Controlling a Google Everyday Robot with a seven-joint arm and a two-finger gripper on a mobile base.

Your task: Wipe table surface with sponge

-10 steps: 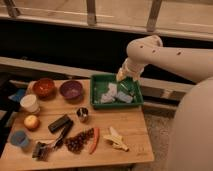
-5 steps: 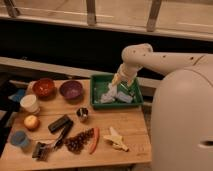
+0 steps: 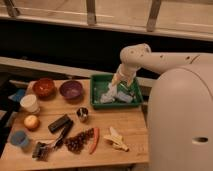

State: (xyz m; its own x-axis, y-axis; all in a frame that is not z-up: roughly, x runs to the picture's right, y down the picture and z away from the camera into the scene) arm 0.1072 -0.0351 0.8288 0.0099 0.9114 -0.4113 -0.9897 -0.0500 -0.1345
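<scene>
A wooden table (image 3: 127, 121) holds a green tray (image 3: 94, 93) at its back right. Pale blue-white items (image 3: 106, 95) lie inside the tray; I cannot tell which of them is the sponge. My gripper (image 3: 118, 88) hangs from the white arm (image 3: 134, 56) and is above the tray, well above those items. It touches nothing.
On the table stand a red bowl (image 3: 44, 87), a purple bowl (image 3: 71, 90), a white cup (image 3: 30, 103), an orange fruit (image 3: 31, 122), a blue cup (image 3: 19, 139), a metal cup (image 3: 82, 115), grapes (image 3: 77, 143), a chili (image 3: 95, 140) and a banana peel (image 3: 116, 139). My body (image 3: 180, 130) fills the right.
The arm has swung left and down, bringing the gripper lower, still above the tray's back part. My body now fills more of the right side.
</scene>
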